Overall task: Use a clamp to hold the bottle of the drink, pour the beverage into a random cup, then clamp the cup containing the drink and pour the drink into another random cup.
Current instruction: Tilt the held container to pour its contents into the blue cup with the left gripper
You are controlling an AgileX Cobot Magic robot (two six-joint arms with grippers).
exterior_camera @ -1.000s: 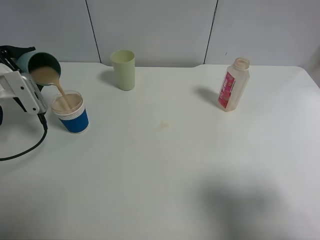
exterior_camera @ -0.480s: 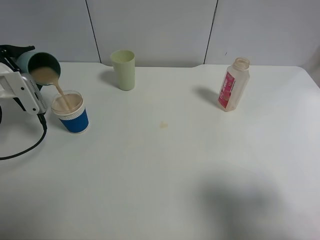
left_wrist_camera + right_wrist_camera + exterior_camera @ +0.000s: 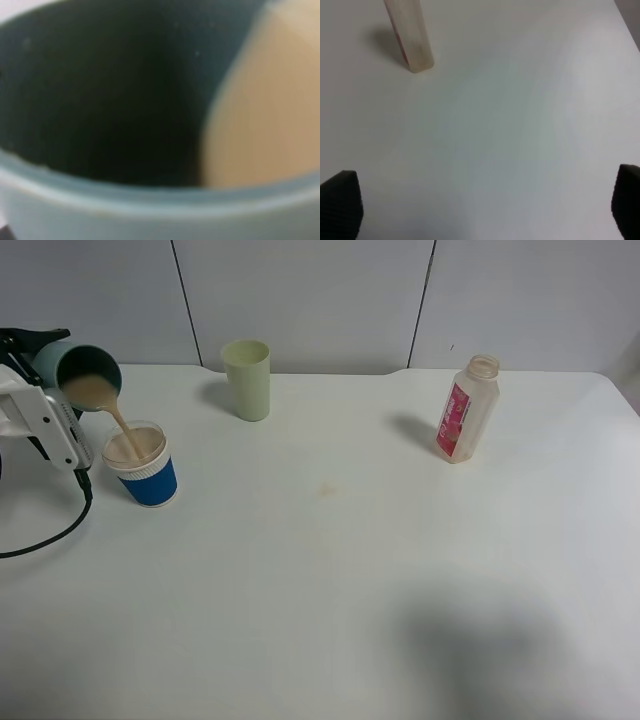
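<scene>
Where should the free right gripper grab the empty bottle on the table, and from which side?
Take the bottle around its squarish labelled body, below the wide neck, coming in level from the open table in front of it. It stands upright and alone, so flat fingers can likely close on two opposite flat faces. The right gripper is already open.

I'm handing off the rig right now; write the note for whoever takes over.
Left pincer: shut on the teal cup, tilted, beverage streaming into the blue cup.
Right pincer: open, empty, over bare table.
Bottle: upright far right, uncapped, looks drained. Yellow-green cup unused.
Done: bottle pour. Left: finish this pour, set the teal cup down.
</scene>
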